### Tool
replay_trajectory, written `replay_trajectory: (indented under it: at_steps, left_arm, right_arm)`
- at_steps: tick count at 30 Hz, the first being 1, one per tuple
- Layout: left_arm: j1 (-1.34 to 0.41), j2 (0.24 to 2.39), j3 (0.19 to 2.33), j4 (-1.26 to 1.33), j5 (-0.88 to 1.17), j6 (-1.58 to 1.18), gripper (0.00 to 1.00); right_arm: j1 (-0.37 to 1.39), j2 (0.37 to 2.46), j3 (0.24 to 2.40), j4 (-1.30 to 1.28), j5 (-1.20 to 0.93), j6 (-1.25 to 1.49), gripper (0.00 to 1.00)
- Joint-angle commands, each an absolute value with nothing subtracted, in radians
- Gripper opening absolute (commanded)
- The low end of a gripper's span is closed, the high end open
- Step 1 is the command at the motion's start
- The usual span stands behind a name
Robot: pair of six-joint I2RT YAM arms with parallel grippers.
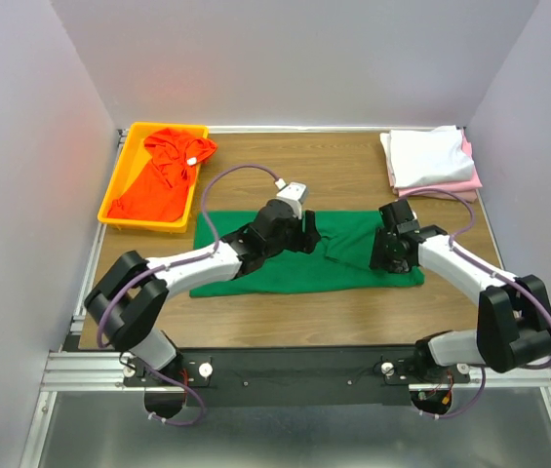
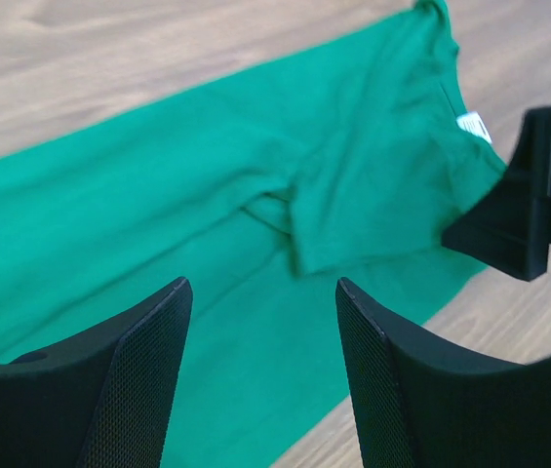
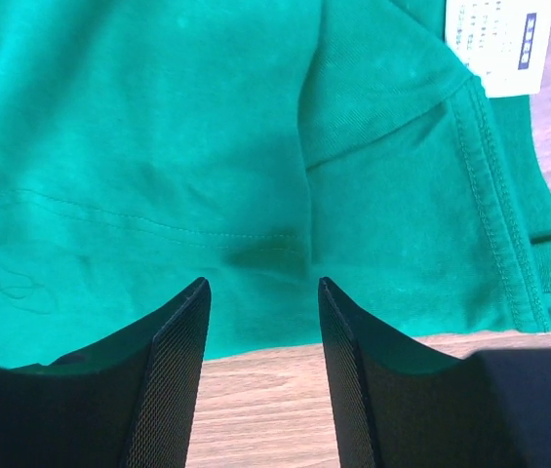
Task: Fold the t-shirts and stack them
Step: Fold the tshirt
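Left tool (image 2: pixel 260 292) released over green t-shirt (image 1: pixel 275 273) middle; right tool (image 3: pixel 260 288) released over its tagged right end. Green t-shirt flat on desk (image 1: pixel 334 166); orange-red t-shirt (image 1: pixel 158 180) in tray (image 1: pixel 111 200) back-left of it, white t-shirt (image 1: pixel 426 156) on pink t-shirt (image 1: pixel 453 185) back-right.

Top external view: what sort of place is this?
Probably a lab robot cell: plain walls box in a wooden table, and the left arm and right arm are bolted to a metal rail at its near edge.

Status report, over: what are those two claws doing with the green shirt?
Left gripper open, right gripper open, both over green t-shirt. Shirt spread on table, not gripped. Nothing blocking; orange-red shirt off in yellow tray.
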State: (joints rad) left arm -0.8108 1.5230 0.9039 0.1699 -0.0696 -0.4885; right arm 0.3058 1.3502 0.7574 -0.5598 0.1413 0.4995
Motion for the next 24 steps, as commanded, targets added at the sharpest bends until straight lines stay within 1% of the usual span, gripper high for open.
replay_trajectory:
  at_steps: [1,5,7,8,13,17,20,21,24]
  left_arm:
    - [-0.87,1.591,0.956,0.218,-0.028,-0.518,0.68]
    - [-0.926,1.663,0.997,0.247,-0.015,-0.528,0.68]
    - [-0.945,1.692,1.025,0.249,-0.012,-0.531,0.68]
    - [-0.948,1.719,1.041,0.25,-0.009,-0.532,0.68]
    - [-0.954,1.773,1.062,0.25,-0.018,-0.534,0.68]
    - [-0.954,1.804,1.069,0.247,-0.028,-0.531,0.67]
    - [-0.954,1.83,1.074,0.244,-0.049,-0.526,0.67]
    - [-0.956,1.836,1.08,0.241,-0.055,-0.522,0.66]
    - [-0.956,1.856,1.092,0.213,-0.087,-0.52,0.66]
  right_arm:
    - [0.302,1.377,0.75,-0.591,0.169,0.523,0.54]
    - [0.295,1.396,0.753,-0.589,0.17,0.522,0.51]
    - [0.293,1.408,0.753,-0.588,0.167,0.522,0.48]
    - [0.287,1.41,0.753,-0.586,0.164,0.522,0.45]
    - [0.261,1.424,0.749,-0.565,0.134,0.512,0.41]
    - [0.25,1.428,0.747,-0.555,0.121,0.506,0.34]
    - [0.249,1.419,0.746,-0.552,0.118,0.505,0.22]
    - [0.247,1.416,0.746,-0.552,0.117,0.505,0.16]
    - [0.247,1.407,0.742,-0.551,0.114,0.502,0.11]
